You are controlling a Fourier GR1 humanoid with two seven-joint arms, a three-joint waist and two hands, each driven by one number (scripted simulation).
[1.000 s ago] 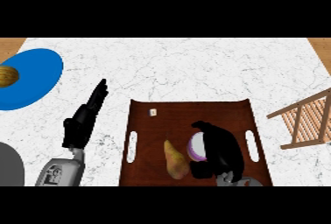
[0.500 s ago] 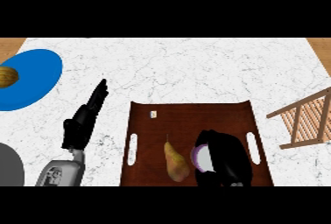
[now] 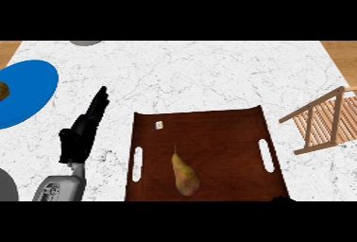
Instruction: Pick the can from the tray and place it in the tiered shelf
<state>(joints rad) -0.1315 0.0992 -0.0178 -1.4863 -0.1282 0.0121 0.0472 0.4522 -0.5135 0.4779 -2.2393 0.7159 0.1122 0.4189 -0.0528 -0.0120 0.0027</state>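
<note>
The brown tray (image 3: 209,132) lies in the middle of the counter with a yellow-brown pear (image 3: 184,174) on it. No can shows on the tray or anywhere else in view. Only a small black sliver of my right hand (image 3: 281,198) remains at the lower edge, by the tray's near right corner. The wooden tiered shelf (image 3: 322,123) stands at the right edge. My left hand (image 3: 82,134) rests open left of the tray, fingers straight and pointing away.
A blue plate (image 3: 24,94) with a brown item (image 3: 4,90) on it sits at the far left. A small white tag (image 3: 159,125) lies near the tray's far left corner. Grey round things show at the top edge (image 3: 87,42) and lower left (image 3: 5,186).
My right hand, curled over the can on the tray, has pulled back toward the lower edge and almost out of view. The can has gone from sight with it. The left hand stayed put.
</note>
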